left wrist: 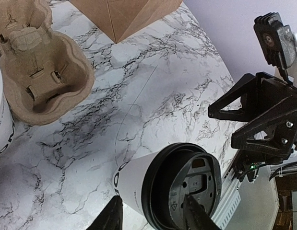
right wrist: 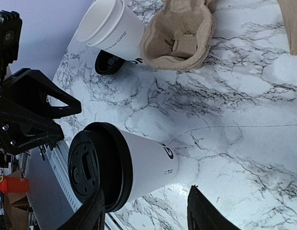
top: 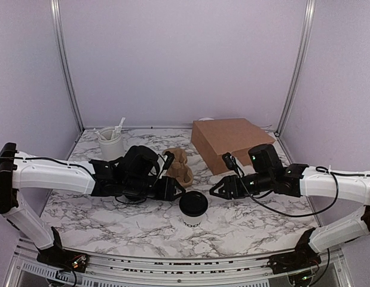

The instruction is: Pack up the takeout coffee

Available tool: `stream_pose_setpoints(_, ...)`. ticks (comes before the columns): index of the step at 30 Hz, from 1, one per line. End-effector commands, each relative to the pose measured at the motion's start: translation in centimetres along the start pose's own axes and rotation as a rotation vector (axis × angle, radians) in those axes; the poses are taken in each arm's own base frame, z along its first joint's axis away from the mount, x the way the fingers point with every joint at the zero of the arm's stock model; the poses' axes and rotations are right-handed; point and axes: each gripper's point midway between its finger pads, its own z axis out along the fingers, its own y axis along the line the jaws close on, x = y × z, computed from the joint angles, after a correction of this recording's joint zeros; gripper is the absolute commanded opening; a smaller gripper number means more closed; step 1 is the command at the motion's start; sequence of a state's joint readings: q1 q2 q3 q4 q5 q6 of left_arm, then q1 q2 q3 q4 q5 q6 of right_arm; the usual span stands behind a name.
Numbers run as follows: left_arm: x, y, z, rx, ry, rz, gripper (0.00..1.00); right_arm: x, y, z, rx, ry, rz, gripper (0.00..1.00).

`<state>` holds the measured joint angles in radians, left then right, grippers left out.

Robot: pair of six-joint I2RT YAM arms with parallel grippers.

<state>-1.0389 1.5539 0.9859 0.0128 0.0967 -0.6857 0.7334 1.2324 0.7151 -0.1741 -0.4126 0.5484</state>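
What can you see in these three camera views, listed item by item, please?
Small paper cup with black plastic lid: one, white, dark lettering, front centre between the claws.
Moulded-pulp cup carrier: one, brown, behind that cup.
Paper bag: one, brown, back right.
Tall tumbler holding plastic cutlery: one, white, back left.
Open printed paper cup: one, perhaps two nested, white, beside the carrier.
Loose plastic lid: one, black, beside the open cup.
Marble-pattern table: one, white with grey veins, underneath.
Left claw: one, black, open, left of the lidded cup.
Right claw: one, black, open, to its right.
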Motion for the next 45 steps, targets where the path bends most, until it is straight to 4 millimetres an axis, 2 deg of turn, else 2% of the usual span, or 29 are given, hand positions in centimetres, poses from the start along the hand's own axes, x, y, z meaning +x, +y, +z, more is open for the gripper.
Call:
stream_pose_setpoints(1,-0.3,-1.3,0.6,0.029,0.003,0.037,0.44,0.5,0.7,0.3,-0.018,0.018,-0.009,0.56)
stream_pose_setpoints(13,0.7,-1.3,1.8,0.010,0.049,0.057,0.44,1.6,0.7,1.4,-0.008,0.036,0.012,0.55)
stream_pose_setpoints(30,2.3,0.0,3.0,-0.039,0.092,0.050,0.44,2.2,0.0,2.3,0.003,0.036,0.063,0.53)
stream_pose_setpoints(39,2.9,0.6,3.2,-0.056,0.103,0.040,0.44,3.6,-0.8,2.6,0.028,0.069,0.082,0.53)
stream_pose_setpoints(45,3.2,0.9,3.3,-0.061,0.108,0.038,0.44,3.5,-0.3,2.5,0.025,0.062,0.075,0.53)
